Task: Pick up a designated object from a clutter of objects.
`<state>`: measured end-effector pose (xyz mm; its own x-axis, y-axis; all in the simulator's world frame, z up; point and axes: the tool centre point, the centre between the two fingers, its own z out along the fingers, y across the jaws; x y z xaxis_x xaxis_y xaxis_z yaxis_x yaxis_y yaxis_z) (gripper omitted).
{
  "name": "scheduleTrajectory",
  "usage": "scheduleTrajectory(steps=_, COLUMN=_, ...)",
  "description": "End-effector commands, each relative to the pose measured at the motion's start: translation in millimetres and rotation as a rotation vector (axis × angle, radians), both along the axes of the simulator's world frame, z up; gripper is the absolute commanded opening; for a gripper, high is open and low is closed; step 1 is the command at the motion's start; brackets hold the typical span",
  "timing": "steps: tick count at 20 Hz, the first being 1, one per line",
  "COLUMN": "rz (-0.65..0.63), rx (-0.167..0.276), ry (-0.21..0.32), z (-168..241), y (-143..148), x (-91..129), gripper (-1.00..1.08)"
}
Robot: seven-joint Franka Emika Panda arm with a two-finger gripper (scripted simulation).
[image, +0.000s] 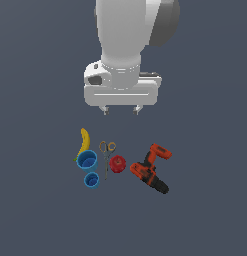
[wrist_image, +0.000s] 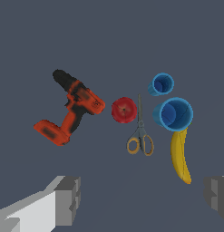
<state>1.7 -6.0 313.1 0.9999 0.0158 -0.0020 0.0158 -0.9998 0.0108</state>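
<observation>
Dark grey floor [image: 40, 210] carries: banana [image: 85, 140], larger blue cup [image: 87, 160], small blue cup [image: 92, 179], scissors [image: 106, 154], red fruit [image: 117, 163], drill [image: 151, 169].

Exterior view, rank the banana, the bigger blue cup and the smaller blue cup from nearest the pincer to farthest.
Measured from the pincer, open above the clutter:
1. Banana, uppermost in the left column.
2. Bigger blue cup, right at the banana's lower end.
3. Smaller blue cup, lowest.

I saw the gripper [image: 121, 109] hanging open at twelve o'clock above the clutter. The small cup [image: 92, 179] stood at six o'clock from the larger cup [image: 87, 160], the banana [image: 84, 141] touching that one. Scissors [image: 107, 155], fruit [image: 117, 163] and drill [image: 151, 169] lay toward three o'clock.
</observation>
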Motion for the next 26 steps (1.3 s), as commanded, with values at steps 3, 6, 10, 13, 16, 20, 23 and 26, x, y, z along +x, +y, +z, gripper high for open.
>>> scheduleTrajectory(steps=3, rz=0.004, rx=0.002, ry=0.0, z=0, y=3, x=0, gripper=1.0)
scheduleTrajectory(steps=6, rz=0.027, rx=0.013, ry=-0.002, z=-1, y=18, x=1, gripper=1.0)
scheduleTrajectory(steps=10, rz=0.052, rx=0.025, ry=-0.004, z=-1, y=35, x=1, gripper=1.0)
scheduleTrajectory(steps=13, rz=0.05, rx=0.025, ry=-0.004, z=-2, y=34, x=1, gripper=1.0)
scheduleTrajectory(steps=16, rz=0.053, rx=0.025, ry=-0.004, z=-4, y=32, x=5, gripper=1.0)
scheduleTrajectory(steps=20, rz=0.062, rx=0.026, ry=-0.004, z=-11, y=27, x=14, gripper=1.0)
scheduleTrajectory(steps=23, rz=0.072, rx=0.026, ry=-0.004, z=-20, y=20, x=24, gripper=1.0)
scheduleTrajectory(steps=26, rz=0.086, rx=0.027, ry=-0.004, z=-31, y=11, x=37, gripper=1.0)
